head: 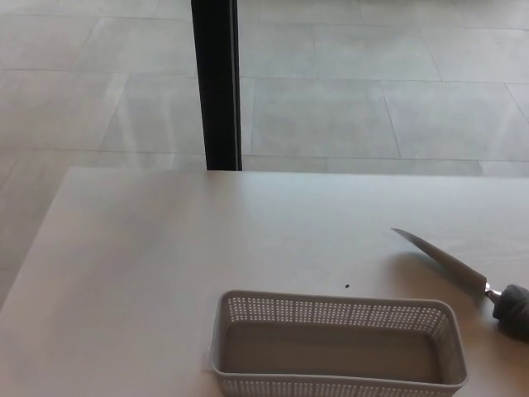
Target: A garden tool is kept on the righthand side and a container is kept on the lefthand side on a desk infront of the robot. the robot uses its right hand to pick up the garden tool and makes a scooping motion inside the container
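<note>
A grey perforated plastic basket [335,311] stands empty at the front middle of the pale desk [165,248]. To its right lies the garden tool [450,266], a narrow metal blade pointing back and left, with a dark grey handle [512,310] running off the right edge. Neither of my hands shows in the head view.
A black vertical post [216,83] stands behind the desk's far edge, over a tiled floor [372,83]. A tiny dark speck [347,287] lies on the desk just behind the basket.
</note>
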Robot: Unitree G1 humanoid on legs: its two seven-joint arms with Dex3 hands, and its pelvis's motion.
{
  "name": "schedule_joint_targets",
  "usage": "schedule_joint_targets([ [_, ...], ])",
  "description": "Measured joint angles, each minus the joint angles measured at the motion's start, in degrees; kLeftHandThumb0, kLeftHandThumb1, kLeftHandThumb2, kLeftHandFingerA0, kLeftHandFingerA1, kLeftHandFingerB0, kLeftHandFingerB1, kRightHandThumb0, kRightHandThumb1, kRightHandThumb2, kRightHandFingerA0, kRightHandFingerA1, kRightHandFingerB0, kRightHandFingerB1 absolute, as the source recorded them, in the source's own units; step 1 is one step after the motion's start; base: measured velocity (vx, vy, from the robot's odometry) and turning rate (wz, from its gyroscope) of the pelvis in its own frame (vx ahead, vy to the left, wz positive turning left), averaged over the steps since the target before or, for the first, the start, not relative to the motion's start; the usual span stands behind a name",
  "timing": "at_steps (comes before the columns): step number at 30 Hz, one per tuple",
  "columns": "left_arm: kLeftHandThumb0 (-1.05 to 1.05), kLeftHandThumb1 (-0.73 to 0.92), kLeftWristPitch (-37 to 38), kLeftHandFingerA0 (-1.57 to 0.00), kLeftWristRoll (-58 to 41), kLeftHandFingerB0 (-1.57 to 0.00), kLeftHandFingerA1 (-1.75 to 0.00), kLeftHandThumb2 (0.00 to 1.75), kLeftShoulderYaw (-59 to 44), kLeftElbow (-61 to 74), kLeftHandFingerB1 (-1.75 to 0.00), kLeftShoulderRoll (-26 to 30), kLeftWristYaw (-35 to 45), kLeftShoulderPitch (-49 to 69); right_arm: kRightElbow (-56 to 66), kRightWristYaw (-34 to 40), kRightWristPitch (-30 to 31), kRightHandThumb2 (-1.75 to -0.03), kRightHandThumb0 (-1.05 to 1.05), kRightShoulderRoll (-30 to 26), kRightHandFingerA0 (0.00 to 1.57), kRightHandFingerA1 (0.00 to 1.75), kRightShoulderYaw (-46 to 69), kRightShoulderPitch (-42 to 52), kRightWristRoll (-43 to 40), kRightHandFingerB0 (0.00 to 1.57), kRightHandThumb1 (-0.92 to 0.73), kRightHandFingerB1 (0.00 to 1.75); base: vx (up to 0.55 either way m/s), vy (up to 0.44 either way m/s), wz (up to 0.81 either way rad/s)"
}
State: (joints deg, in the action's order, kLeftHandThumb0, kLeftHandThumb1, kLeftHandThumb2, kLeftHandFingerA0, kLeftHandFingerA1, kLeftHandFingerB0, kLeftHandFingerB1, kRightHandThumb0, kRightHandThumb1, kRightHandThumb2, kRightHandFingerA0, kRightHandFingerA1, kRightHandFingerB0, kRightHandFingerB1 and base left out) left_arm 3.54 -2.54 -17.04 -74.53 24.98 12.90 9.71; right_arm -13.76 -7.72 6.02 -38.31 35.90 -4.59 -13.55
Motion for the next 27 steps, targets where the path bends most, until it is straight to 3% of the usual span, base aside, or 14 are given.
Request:
schedule_joint_targets([
  [4, -0.94, 0.07, 0.0, -0.86, -0.2, -0.68, -1.20, 1.17, -0.3, 0.0, -1.10, 0.0, 0.0, 0.2, 4.8, -0.5, 0.2, -1.02, -1.02, -0.1, 0.00, 0.11, -8.2, 0.0, 2.8, 0.00, -0.63, 0.08, 0.00, 0.000, 0.00],
  [7, -0.95, 0.12, 0.1, -0.97, -0.2, -0.69, -1.24, 1.23, -0.3, 0.0, -1.07, 0.0, 0.1, 0.4, 6.5, -0.8, 0.2, -1.09, -1.05, -0.2, 0.00, 0.09, -13.9, 0.1, 5.2, 0.00, -0.69, 0.09, 0.00, 0.000, 0.00],
  [8, -1.03, 0.04, 0.1, -1.15, -0.2, -0.72, -1.32, 1.19, -0.3, 0.0, -1.06, 0.0, 0.1, 0.5, 6.7, -0.9, 0.2, -1.14, -1.05, -0.2, 0.00, 0.08, -16.1, 0.1, 6.2, 0.00, -0.74, 0.03, 0.00, 0.000, 0.00],
  [11, -0.92, 0.06, 0.1, -0.89, -0.2, -0.76, -1.16, 1.18, -0.3, -0.1, -1.07, 0.0, 0.1, 0.6, 6.3, -1.1, 0.1, -1.14, -1.05, -0.3, 0.00, 0.08, -20.7, 0.2, 8.4, 0.00, -0.77, 0.01, 0.00, 0.000, 0.00],
  [12, -0.91, 0.03, 0.1, -1.11, -0.2, -0.82, -1.27, 1.18, -0.3, -0.1, -1.09, 0.0, 0.1, 0.6, 6.1, -1.1, 0.1, -1.15, -1.05, -0.3, 0.00, 0.09, -22.7, 0.4, 9.4, 0.00, -0.79, 0.00, 0.00, 0.000, 0.00],
  [13, -0.90, 0.01, 0.1, -0.91, -0.2, -0.72, -1.19, 1.21, -0.4, -0.1, -1.10, 0.0, 0.1, 0.6, 5.9, -1.1, 0.1, -1.15, -1.05, -0.3, 0.00, 0.10, -23.6, 0.4, 9.9, 0.00, -0.80, 0.01, 0.00, 0.000, 0.00],
  [14, -0.93, 0.01, 0.1, -1.15, -0.3, -0.82, -1.29, 1.21, -0.4, -0.2, -1.14, -0.1, 0.1, 0.6, 5.3, -1.2, 0.0, -1.14, -1.05, -0.3, 0.00, 0.09, -25.5, 0.5, 11.0, 0.00, -0.79, 0.02, 0.00, 0.000, 0.00],
  [16, -0.92, 0.04, 0.1, -1.20, -0.3, -0.86, -1.24, 1.22, -0.4, -0.2, -1.13, 0.0, 0.1, 0.6, 4.2, -1.2, -0.2, -1.15, -1.05, -0.4, 0.00, 0.09, -28.3, 0.6, 12.5, 0.00, -0.78, 0.01, 0.00, 0.000, 0.00],
  [17, -0.95, 0.02, 0.1, -1.17, -0.3, -0.86, -1.25, 1.21, -0.3, -0.2, -1.12, 0.0, 0.1, 0.6, 3.5, -1.2, -0.3, -1.16, -1.05, -0.4, 0.00, 0.09, -29.7, 0.6, 13.4, 0.00, -0.79, 0.02, 0.00, 0.000, 0.00],
  [18, -0.97, 0.05, 0.1, -0.92, -0.3, -0.74, -1.17, 1.20, -0.3, -0.2, -1.08, 0.0, 0.1, 0.7, 2.6, -1.2, -0.5, -1.15, -1.05, -0.5, 0.00, 0.09, -31.3, 0.6, 14.3, 0.00, -0.78, 0.03, 0.00, 0.000, 0.00],
  [20, -0.90, 0.05, 0.1, -0.86, -0.4, -0.71, -1.15, 1.21, -0.4, -0.1, -1.07, 0.0, 0.2, 0.8, 0.8, -1.2, -1.1, -1.15, -1.05, -0.7, 0.00, 0.10, -33.8, 0.6, 15.9, 0.00, -0.77, 0.05, 0.00, 0.000, 0.00],
  [22, -0.90, 0.05, 0.1, -0.86, -0.4, -0.71, -1.15, 1.21, -0.3, -0.1, -1.07, 0.0, 0.3, 1.0, -1.0, -1.2, -1.7, -1.15, -1.05, -0.9, 0.00, 0.10, -36.2, 0.6, 17.6, 0.00, -0.77, 0.05, 0.00, 0.000, 0.00],
  [23, -0.91, 0.03, 0.1, -1.13, -0.4, -0.78, -1.23, 1.18, -0.3, -0.1, -1.06, 0.0, 0.3, 1.0, -1.7, -1.2, -2.1, -1.13, -1.05, -1.0, 0.00, 0.11, -37.2, 0.6, 18.3, 0.00, -0.78, 0.09, 0.00, 0.000, 0.00],
  [27, -1.04, 0.06, 0.1, -1.08, -0.4, -0.72, -1.24, 1.21, -0.1, -0.2, -1.07, 0.1, 0.6, 1.2, -4.4, -1.2, -3.2, -1.14, -1.05, -1.8, 0.00, 0.10, -40.9, 0.1, 21.5, 0.00, -0.78, 0.09, 0.00, 0.000, 0.00],
])
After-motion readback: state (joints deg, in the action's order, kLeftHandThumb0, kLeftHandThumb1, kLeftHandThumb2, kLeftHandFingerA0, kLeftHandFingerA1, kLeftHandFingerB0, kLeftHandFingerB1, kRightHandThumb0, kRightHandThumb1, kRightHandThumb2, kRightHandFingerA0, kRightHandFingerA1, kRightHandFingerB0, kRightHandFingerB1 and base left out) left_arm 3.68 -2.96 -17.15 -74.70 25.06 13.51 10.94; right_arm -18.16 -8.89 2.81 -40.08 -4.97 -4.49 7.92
